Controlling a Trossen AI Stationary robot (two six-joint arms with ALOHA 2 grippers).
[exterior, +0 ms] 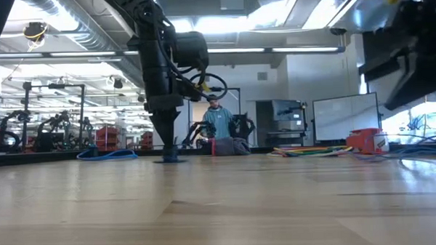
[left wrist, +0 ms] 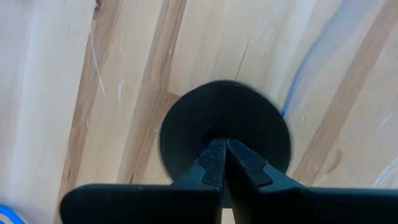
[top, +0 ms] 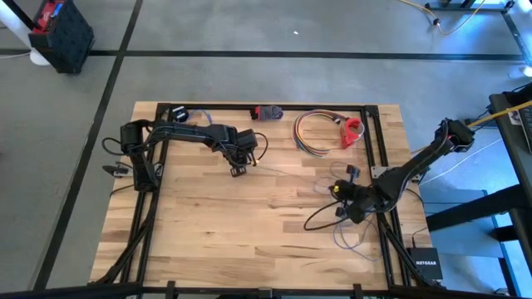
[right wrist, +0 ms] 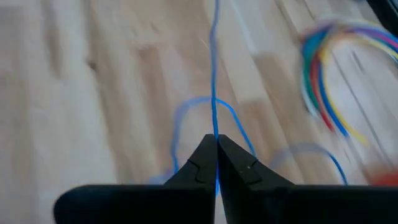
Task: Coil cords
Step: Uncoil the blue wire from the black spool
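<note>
Directly beneath the left pincer (left wrist: 222, 163) sits the wire's black disc (left wrist: 225, 127).

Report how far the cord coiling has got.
Done: little shows; no tidy coil of the thin wire is visible, and it lies in loose loops. In hand: the left end effector is shut above the black disc mid-table, and the right end effector is shut on the wire near the table's right edge. Left: winding the slack into a coil. The multicoloured bundle at the back already lies looped.
</note>
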